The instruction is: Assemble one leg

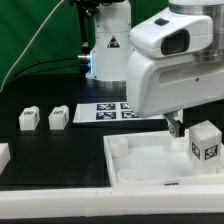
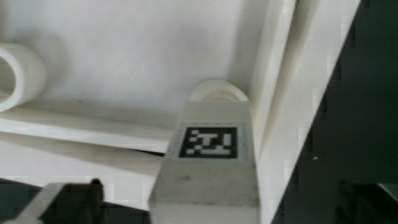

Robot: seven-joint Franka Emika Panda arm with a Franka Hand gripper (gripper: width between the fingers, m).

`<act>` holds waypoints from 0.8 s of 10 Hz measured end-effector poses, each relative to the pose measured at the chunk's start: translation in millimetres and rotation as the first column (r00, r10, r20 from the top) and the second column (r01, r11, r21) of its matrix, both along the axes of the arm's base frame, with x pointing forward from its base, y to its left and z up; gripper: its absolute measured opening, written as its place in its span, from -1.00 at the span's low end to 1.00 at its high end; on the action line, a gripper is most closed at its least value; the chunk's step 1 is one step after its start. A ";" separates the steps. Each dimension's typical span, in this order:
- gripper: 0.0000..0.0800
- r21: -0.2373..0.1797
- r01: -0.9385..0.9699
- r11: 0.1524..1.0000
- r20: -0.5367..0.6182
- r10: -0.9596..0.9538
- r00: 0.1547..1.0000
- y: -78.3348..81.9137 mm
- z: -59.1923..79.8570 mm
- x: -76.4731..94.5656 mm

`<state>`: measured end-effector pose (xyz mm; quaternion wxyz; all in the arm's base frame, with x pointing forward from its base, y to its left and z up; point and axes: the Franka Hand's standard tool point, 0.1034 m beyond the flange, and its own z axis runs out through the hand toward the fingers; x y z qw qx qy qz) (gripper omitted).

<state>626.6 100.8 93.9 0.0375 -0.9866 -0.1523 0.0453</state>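
A leg [image 1: 205, 142], a small white square post with a black-and-white tag, stands upright at the right end of the large white panel [image 1: 140, 160]. My gripper [image 1: 184, 130] hangs right beside it, on the exterior view's left of it. In the wrist view the same leg [image 2: 210, 150] runs up between my two dark fingertips [image 2: 71, 202], with a gap showing on each side. The gripper [image 2: 214, 208] is open around the leg. The leg lies close to the panel's raised rim [image 2: 285, 90].
Two more legs [image 1: 28, 120] [image 1: 57, 117] lie on the black table at the exterior view's left. The marker board [image 1: 108, 111] lies behind the panel. Another white part [image 1: 3, 155] shows at the left edge. A round boss [image 2: 15, 75] sits on the panel.
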 end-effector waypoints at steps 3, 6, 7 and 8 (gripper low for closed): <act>0.62 0.003 0.009 1.000 0.012 -0.009 1.000 -0.4 -3.8 13.7; 0.62 0.003 0.011 1.000 0.009 -0.011 1.000 0.8 -6.8 11.2; 0.62 0.002 0.011 1.000 0.009 -0.011 1.000 0.8 -10.1 8.0; 0.62 0.001 0.011 1.000 0.003 -0.011 1.000 0.6 -13.1 3.9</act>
